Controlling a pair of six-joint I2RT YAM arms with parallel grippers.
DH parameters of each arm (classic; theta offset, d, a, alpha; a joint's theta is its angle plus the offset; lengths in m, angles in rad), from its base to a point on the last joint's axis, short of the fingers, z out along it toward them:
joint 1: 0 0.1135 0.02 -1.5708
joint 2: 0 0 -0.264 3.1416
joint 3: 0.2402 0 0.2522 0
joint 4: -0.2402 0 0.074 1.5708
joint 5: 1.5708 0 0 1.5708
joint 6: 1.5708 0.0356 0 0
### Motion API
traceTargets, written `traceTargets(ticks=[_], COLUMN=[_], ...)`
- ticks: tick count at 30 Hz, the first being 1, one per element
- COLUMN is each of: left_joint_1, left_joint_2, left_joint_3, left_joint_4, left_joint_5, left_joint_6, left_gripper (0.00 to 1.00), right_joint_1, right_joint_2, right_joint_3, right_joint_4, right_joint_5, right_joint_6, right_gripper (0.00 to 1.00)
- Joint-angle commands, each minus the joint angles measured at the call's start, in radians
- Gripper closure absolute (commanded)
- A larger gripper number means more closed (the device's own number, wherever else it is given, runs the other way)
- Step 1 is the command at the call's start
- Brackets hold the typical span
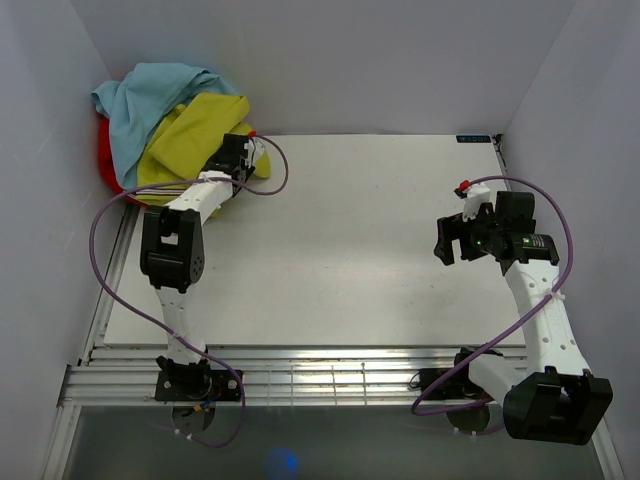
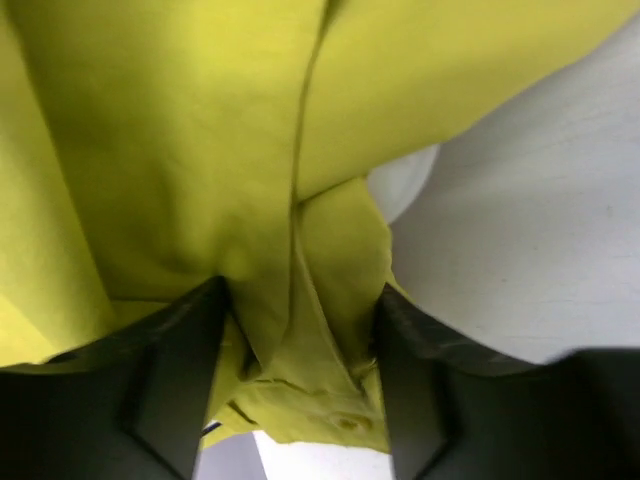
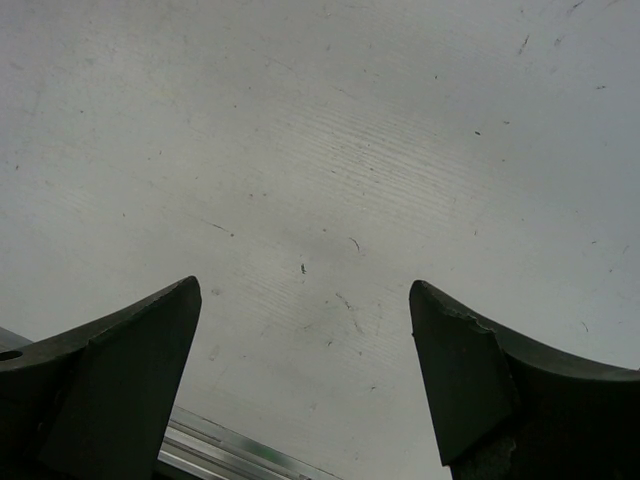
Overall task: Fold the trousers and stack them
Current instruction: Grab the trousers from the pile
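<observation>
Left claw [image 2: 300, 370] straddles bunched trousers [image 2: 200, 150], fingers apart.

- The trousers [image 2: 180, 150] are made of smooth, matt yellow-green cloth.
- The table [image 3: 330, 150] is surfaced in matt white board, finely scratched.
- Ribbed metal rails [image 1: 330, 375] are seen.

Yellow-green trousers [image 1: 195, 135] bunched, far-left corner.

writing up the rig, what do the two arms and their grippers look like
Both arms have white links with black joint housings and a purple cable looping along each. The left gripper and right gripper have dark, wedge-shaped fingers. The right arm's wrist carries a small red part.
</observation>
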Motion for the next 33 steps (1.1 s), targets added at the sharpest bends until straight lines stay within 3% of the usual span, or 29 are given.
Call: traceTargets(ticks=[1, 5, 9, 13, 24, 33], left_joint_1=[0.013, 0.013, 0.014, 0.014, 0.023, 0.003], left_joint_2=[-0.065, -0.096, -0.131, -0.145, -0.128, -0.137], left_joint_3=[-0.042, -0.002, 0.035, 0.096, 0.413, 0.562], left_joint_4=[0.106, 0.054, 0.033, 0.008, 0.109, 0.180], left_joint_5=[-0.052, -0.049, -0.053, -0.058, -0.032, 0.071], left_joint_6=[0.042, 0.052, 0.076, 0.085, 0.105, 0.082], left_gripper=[0.37, 0.65, 0.87, 1.00, 1.00, 1.00], right_joint_1=[-0.002, -0.002, -0.002, -0.002, -0.002, -0.002], right_joint_2=[-0.001, 0.000, 0.002, -0.001, -0.004, -0.001], right_joint_3=[0.003, 0.006, 0.011, 0.013, 0.008, 0.006], right_joint_4=[0.002, 0.002, 0.004, 0.002, 0.010, 0.028], right_joint_5=[0.005, -0.001, -0.009, -0.009, 0.011, 0.016], right_joint_6=[-0.015, -0.016, -0.013, -0.012, -0.013, -0.002], right_gripper=[0.10, 0.10, 0.10, 0.10, 0.10, 0.10])
